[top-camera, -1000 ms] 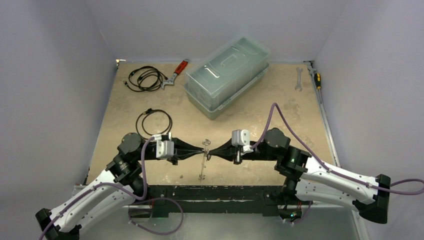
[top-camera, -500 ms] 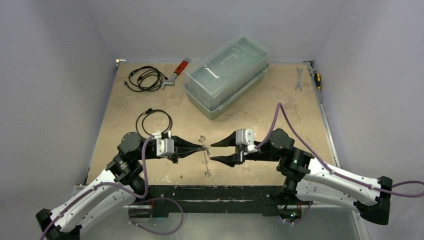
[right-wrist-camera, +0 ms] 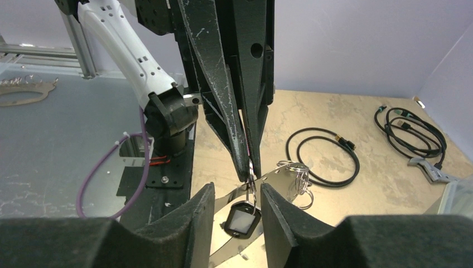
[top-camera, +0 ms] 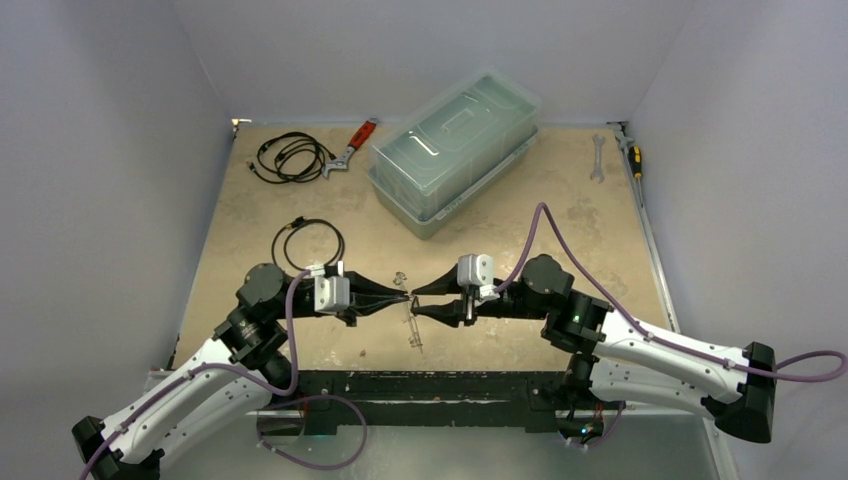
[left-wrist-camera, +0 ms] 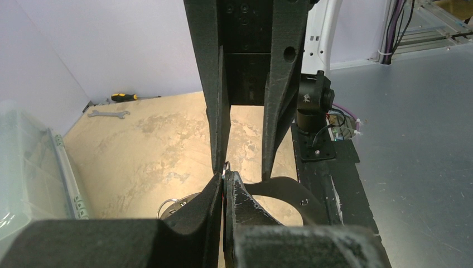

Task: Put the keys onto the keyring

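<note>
My left gripper [top-camera: 403, 296] is shut on the small split ring of the key with the dark black-and-white tag [right-wrist-camera: 241, 220], which hangs just below its tips [right-wrist-camera: 248, 167]. My right gripper [top-camera: 414, 300] is open, its fingers [right-wrist-camera: 195, 223] on either side of that ring and tag without touching them. The keyring [right-wrist-camera: 277, 172], a thin silver hoop with small rings on its rim, is behind and below the tag; it also shows in the left wrist view [left-wrist-camera: 173, 202]. The ring pokes out above my shut left fingers [left-wrist-camera: 215, 195]. The blue-tagged key is out of view.
A clear plastic box [top-camera: 455, 150] stands at the back centre. Black cable coils lie at the left [top-camera: 308, 245] and back left [top-camera: 290, 155], beside a red-handled wrench [top-camera: 350, 150]. A wrench [top-camera: 597, 158] and a screwdriver [top-camera: 632, 155] lie at the back right.
My right gripper, shut against the left tips one second ago, opened and drew back, then moved in again, open around the left tips. The keyring's lower end swung slightly.
</note>
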Controlling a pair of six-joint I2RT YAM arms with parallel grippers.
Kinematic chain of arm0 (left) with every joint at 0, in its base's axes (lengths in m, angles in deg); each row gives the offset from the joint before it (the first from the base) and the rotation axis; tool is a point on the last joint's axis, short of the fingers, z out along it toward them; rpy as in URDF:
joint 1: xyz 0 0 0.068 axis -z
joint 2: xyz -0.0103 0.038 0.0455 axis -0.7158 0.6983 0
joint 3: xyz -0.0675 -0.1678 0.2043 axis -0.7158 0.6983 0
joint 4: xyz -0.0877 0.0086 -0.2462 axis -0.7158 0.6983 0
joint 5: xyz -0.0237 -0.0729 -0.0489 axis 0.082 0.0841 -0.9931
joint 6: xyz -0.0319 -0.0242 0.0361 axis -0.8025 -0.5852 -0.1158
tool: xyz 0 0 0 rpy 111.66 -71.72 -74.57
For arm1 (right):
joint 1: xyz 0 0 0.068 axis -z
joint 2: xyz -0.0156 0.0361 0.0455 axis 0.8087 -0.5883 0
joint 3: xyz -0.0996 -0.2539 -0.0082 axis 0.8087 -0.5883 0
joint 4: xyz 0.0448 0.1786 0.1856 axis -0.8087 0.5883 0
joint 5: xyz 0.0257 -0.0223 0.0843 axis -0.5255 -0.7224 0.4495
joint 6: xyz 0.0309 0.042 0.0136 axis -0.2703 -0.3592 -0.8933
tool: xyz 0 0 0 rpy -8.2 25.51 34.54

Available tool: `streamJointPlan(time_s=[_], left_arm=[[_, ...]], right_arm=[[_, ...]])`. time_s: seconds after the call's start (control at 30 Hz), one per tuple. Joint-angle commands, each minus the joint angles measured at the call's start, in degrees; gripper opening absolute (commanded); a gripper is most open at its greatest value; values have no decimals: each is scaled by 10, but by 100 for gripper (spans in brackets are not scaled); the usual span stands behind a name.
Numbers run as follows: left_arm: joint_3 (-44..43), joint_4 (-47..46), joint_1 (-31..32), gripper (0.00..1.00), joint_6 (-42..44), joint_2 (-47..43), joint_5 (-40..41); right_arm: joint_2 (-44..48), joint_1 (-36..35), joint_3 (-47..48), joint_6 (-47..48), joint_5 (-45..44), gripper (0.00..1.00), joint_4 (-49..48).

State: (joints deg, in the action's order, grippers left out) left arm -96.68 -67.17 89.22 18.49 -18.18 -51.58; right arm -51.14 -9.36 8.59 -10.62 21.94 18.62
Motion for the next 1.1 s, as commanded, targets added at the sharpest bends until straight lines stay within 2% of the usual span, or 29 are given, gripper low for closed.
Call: streamJointPlan(time_s=[0.0,0.3,0.73,1.0,1.07], left_arm=[[-4,-41,-4,0,-7,-5,-12],[-4,-42,-3,0,-6,-6,-13],[-3,-46,-3,0,-9,-3,-16],[-3,-45,-3,0,-9,-1,-17],[-3,-46,-3,0,-9,-1,-17]], right_arm=[[4,-1,17,-1,-12,36,-25],[24,-1,11,0,-31,34,-17],[-10,-1,20,5,-14,32,-17],[-13,-1,23,6,-12,22,-24],[-16,-1,24,6,-10,17,-25]])
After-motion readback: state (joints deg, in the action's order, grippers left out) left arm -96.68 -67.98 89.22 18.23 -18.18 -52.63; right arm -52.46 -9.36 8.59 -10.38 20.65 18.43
